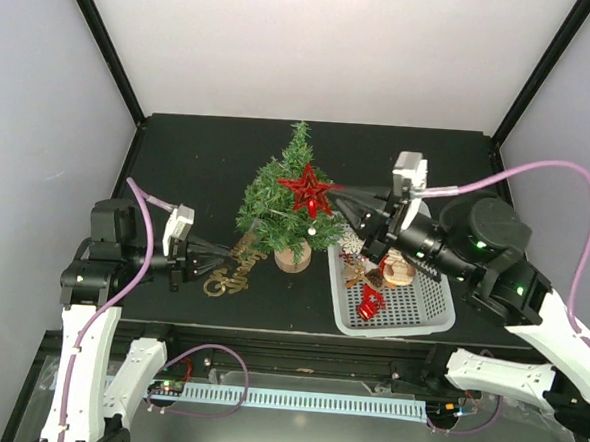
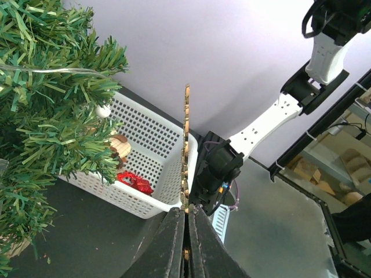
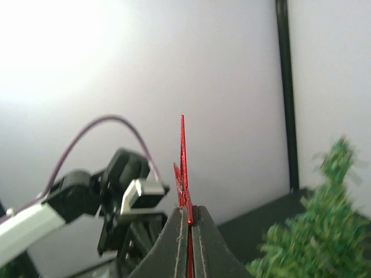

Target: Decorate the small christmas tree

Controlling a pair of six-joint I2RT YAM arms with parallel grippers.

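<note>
The small christmas tree [image 1: 284,198] stands on its wooden disc base [image 1: 293,255] at mid-table; it also shows in the left wrist view [image 2: 46,116] and the right wrist view [image 3: 313,231]. My right gripper [image 1: 342,206] is shut on a red glitter star [image 1: 308,192], held in front of the tree's upper right side; the star shows edge-on in the right wrist view [image 3: 183,168]. My left gripper [image 1: 219,258] is shut on a gold glitter word ornament [image 1: 236,268], left of the tree's base, seen edge-on in the left wrist view [image 2: 186,145].
A white perforated basket [image 1: 425,307] lies right of the tree and holds a red gift ornament [image 1: 371,304], a gingerbread figure [image 1: 356,271], a white snowflake and a wooden piece [image 1: 399,271]. Black frame posts stand at the back corners.
</note>
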